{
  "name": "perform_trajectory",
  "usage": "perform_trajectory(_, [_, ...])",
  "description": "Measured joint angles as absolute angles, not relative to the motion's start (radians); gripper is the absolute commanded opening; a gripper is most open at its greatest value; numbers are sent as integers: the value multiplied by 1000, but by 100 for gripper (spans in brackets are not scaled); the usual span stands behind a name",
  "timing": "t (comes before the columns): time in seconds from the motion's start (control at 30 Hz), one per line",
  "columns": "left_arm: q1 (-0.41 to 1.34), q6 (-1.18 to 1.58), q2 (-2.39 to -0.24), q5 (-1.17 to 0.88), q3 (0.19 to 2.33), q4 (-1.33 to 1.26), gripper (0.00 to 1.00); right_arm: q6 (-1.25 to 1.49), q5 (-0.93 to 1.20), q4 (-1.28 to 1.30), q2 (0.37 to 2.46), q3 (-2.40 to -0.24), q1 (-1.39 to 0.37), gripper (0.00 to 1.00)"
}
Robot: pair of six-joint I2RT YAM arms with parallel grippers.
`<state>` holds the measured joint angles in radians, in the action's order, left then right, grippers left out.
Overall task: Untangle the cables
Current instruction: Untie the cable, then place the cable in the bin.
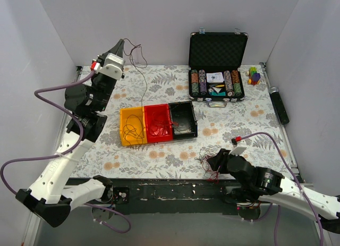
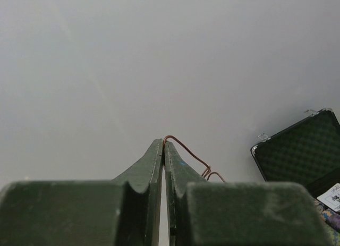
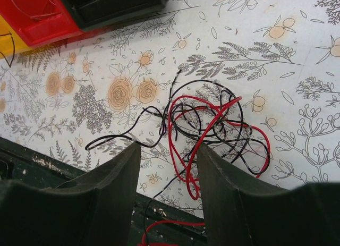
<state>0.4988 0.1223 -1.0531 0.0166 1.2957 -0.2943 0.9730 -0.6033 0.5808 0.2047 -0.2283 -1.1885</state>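
Note:
My left gripper is raised high at the back left, near the wall. It is shut on a thin dark red cable pinched at the fingertips, and the strand hangs down toward the yellow tray. A tangle of black and red cables lies on the flowered cloth at the table's front edge. My right gripper hovers just over the tangle's near side, open, with a red loop and a black strand lying between its fingers but not gripped.
Yellow, red and black trays sit side by side mid-table, with thin cables in the yellow and red ones. An open poker chip case stands at the back right, with coloured blocks and a black cylinder beside it.

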Motion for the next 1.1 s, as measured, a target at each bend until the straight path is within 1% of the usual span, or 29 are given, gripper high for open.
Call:
perform_trajectory(0.37, [475, 125, -1045, 15, 1240, -299, 0, 973, -608, 602, 187, -253, -1188, 54])
perform_trajectory(0.47, [474, 139, -1050, 0, 1268, -287, 0, 973, -608, 605, 187, -253, -1188, 54])
perform_trajectory(0.8, [473, 226, -1082, -119, 1490, -233, 0, 973, -613, 605, 187, -253, -1188, 54])
perform_trajectory(0.97, [473, 240, -1064, -155, 1491, -229, 0, 973, -615, 604, 187, -253, -1188, 54])
perform_trajectory(1.1, [473, 226, -1052, -146, 1436, -236, 0, 973, -615, 604, 187, -253, -1188, 54])
